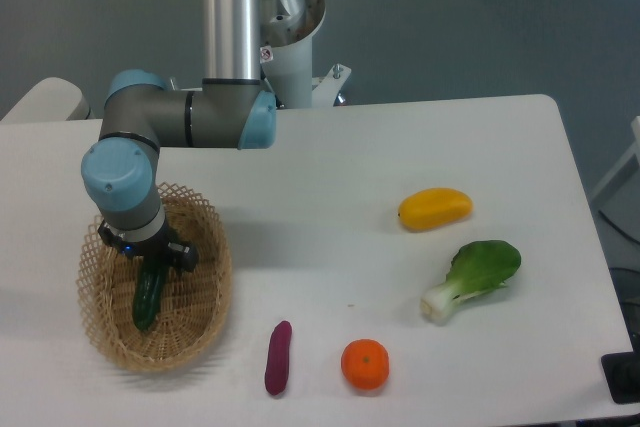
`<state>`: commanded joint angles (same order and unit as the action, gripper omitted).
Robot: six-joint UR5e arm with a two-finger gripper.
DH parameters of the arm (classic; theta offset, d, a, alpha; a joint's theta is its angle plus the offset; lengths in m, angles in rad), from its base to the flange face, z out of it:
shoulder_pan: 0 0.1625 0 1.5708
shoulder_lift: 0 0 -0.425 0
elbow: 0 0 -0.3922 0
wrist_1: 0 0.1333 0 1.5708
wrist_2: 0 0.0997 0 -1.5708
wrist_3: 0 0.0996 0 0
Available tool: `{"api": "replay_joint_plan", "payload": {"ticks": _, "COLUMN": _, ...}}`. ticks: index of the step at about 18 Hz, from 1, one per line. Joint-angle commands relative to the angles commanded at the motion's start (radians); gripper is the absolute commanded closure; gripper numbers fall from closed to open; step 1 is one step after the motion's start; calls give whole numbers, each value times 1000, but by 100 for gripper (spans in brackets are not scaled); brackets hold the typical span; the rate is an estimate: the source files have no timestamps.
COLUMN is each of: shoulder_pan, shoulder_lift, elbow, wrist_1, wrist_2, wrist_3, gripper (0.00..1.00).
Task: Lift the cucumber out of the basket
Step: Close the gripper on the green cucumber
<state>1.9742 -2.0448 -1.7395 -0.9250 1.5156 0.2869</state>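
Observation:
A dark green cucumber (148,297) lies lengthwise inside the tan wicker basket (205,317) at the left front of the table. My gripper (146,257) hangs straight down over the cucumber's upper end, low inside the basket. The fingers show below the wrist body, open on either side of the cucumber. The top of the cucumber disappears under the gripper.
A purple eggplant-like vegetable (278,356) and an orange (364,364) lie near the front edge. A yellow mango (434,209) and a bok choy (474,275) sit to the right. The arm's base (290,17) stands at the back.

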Motion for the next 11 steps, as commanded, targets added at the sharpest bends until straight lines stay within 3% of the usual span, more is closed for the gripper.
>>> {"api": "replay_joint_plan", "payload": {"ticks": 2, "shoulder_pan": 0, "shoulder_lift": 2, "elbow": 2, "wrist_1": -2, "wrist_2": -2, "wrist_3": 0, "gripper": 74}}
{"api": "replay_joint_plan", "payload": {"ticks": 11, "shoulder_pan": 8, "shoulder_lift": 20, "elbow": 43, "wrist_1": -17, "wrist_2": 0, "wrist_3": 15, "gripper": 80}}
